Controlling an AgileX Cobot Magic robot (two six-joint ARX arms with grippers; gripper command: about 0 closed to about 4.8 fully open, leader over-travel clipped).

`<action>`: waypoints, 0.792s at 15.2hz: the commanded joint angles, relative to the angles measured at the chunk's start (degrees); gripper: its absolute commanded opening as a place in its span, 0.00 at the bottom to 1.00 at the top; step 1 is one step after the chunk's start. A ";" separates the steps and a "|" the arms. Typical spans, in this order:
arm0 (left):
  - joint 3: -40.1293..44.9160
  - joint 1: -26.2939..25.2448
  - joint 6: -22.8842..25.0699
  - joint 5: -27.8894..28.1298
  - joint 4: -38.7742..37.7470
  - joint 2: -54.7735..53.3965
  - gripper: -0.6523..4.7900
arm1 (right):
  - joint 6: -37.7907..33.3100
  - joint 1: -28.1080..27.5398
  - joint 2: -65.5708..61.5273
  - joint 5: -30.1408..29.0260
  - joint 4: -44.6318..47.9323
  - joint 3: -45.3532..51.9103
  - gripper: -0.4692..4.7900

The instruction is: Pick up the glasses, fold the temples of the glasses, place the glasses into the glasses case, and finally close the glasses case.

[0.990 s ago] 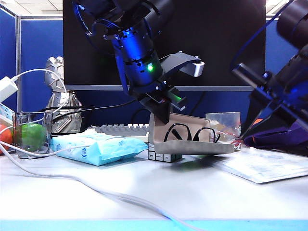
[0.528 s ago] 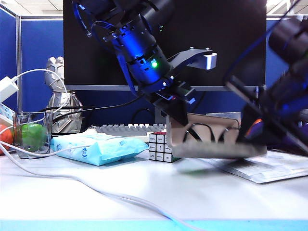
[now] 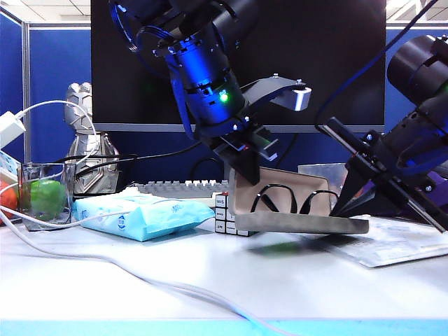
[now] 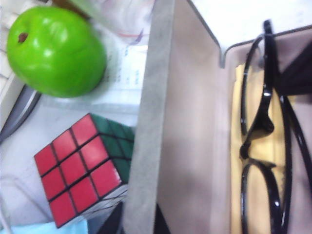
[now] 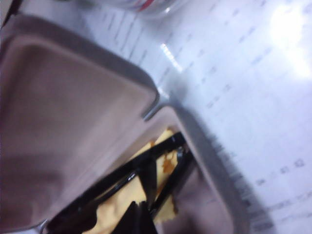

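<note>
Glasses [image 4: 263,131] inside open glasses case [image 4: 180,122]

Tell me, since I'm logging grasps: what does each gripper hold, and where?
Left gripper pinches the case by its open lid's edge. Right gripper is shut at the case's far end; a hold cannot be told.

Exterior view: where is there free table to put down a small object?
Free: the white table in front of the tissue pack and glasses case, crossed by a white cable. Crowded: around the case, where left hand and right hand work.

green apple [image 4: 54,51], Rubik's cube [image 4: 83,168], tissue pack [image 3: 143,213]
</note>
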State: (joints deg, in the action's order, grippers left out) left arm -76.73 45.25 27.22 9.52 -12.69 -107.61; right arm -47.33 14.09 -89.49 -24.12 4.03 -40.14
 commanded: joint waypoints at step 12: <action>-0.33 -1.73 -27.52 -28.48 -5.25 -2.99 0.11 | 14.10 -0.02 22.01 7.69 -22.73 0.15 0.08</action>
State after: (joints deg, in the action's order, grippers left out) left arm -76.93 44.01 2.79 -16.38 -18.33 -110.06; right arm -35.18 14.09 -68.12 -16.91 -18.24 -39.77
